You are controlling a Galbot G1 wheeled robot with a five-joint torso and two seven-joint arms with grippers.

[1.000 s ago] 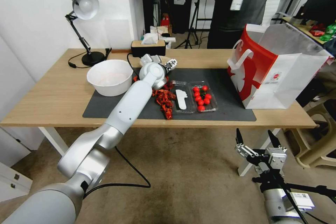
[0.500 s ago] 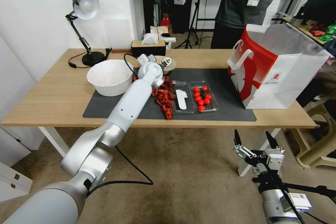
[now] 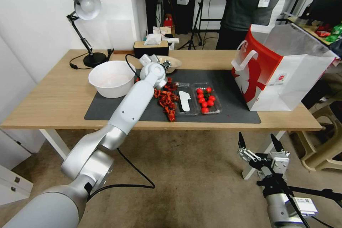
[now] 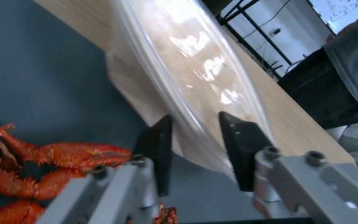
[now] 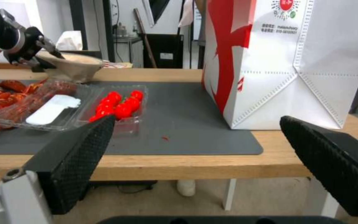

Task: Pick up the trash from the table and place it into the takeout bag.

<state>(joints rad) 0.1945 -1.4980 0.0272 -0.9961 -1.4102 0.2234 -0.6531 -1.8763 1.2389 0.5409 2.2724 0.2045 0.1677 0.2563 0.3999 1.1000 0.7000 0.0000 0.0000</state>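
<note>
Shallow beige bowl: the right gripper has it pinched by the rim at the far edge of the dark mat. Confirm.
Wrong arm. The left gripper pinches the shallow beige bowl by its rim, as the left wrist view shows. The right gripper hangs open in front of the table, holding nothing. The rest is right.

On the takeout bag (image 5: 311,62) you can see a round red logo and small dark grey print lines beneath it; the characters are too small to read. No other legible text.

Bright even room light; the left wrist view is motion-blurred, with glare on the shallow bowl (image 4: 195,65).
</note>
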